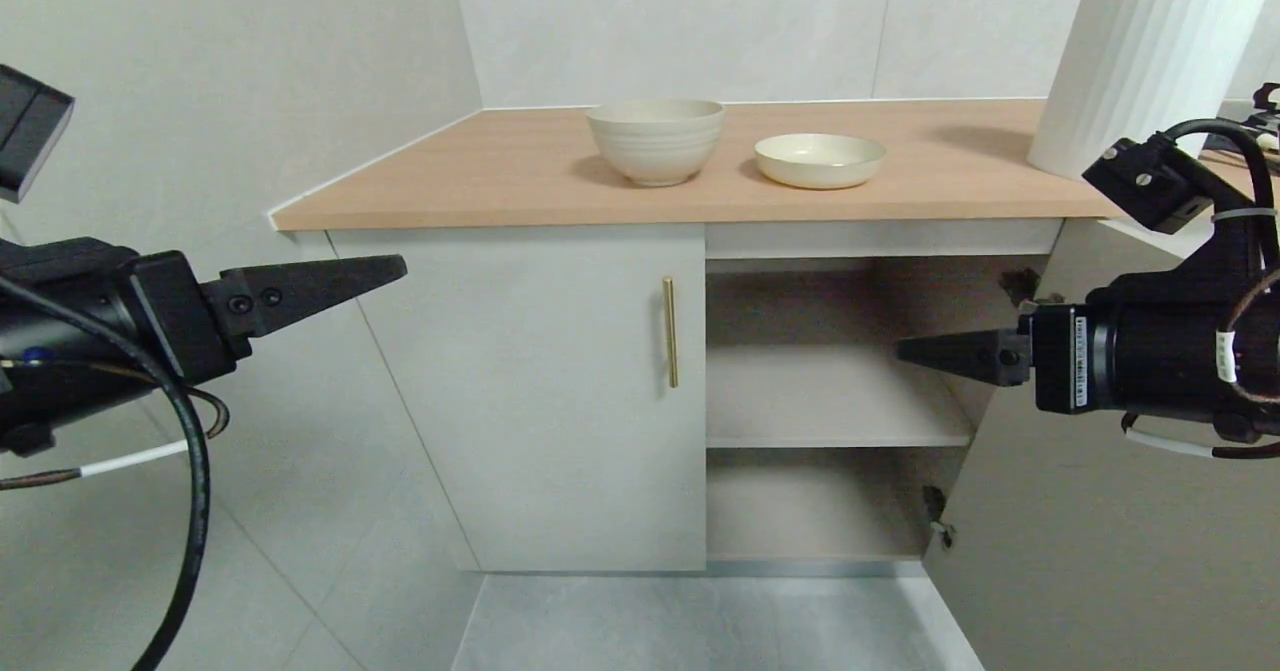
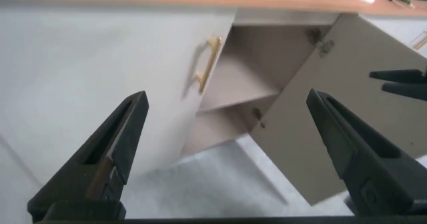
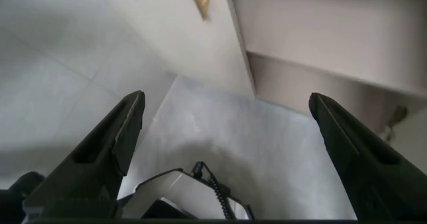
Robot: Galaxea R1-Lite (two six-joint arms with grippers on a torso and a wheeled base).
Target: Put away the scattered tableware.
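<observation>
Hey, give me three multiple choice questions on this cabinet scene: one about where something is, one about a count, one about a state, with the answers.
1. Where is the bowl?
A. on the counter
B. on a shelf
C. on the floor

2. How many pieces of tableware are on the counter?
A. one
B. two
C. four

3. The cabinet's right door is:
A. shut
B. open
C. missing

Answers:
1. A: the bowl stands on the counter beside the plate.
2. B: only the bowl and the plate are there.
3. B: the right door is swung out, baring the shelves.
</observation>
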